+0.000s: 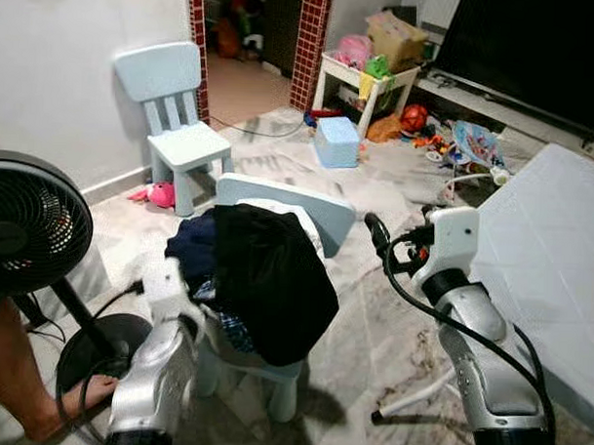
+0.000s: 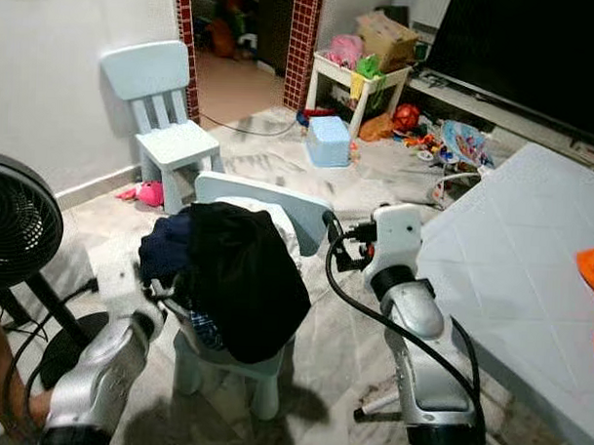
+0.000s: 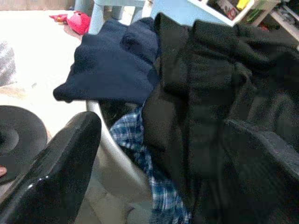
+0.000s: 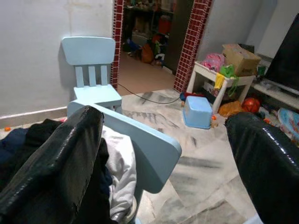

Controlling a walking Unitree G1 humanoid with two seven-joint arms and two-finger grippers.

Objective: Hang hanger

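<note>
In the eye views, a clothes pile (image 1: pixel 261 270) is seen heaped on a small blue chair (image 1: pixel 322 214) — no hanger can be made out. In the wrist views, the left gripper (image 3: pixel 159 154) is spread beside the pile and the right gripper (image 4: pixel 168 158) is held apart, empty — near the chair back.

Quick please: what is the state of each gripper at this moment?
Left gripper: open, holding nothing, close to the black garment on the near chair.
Right gripper: open, holding nothing, beside the chair back.
</note>
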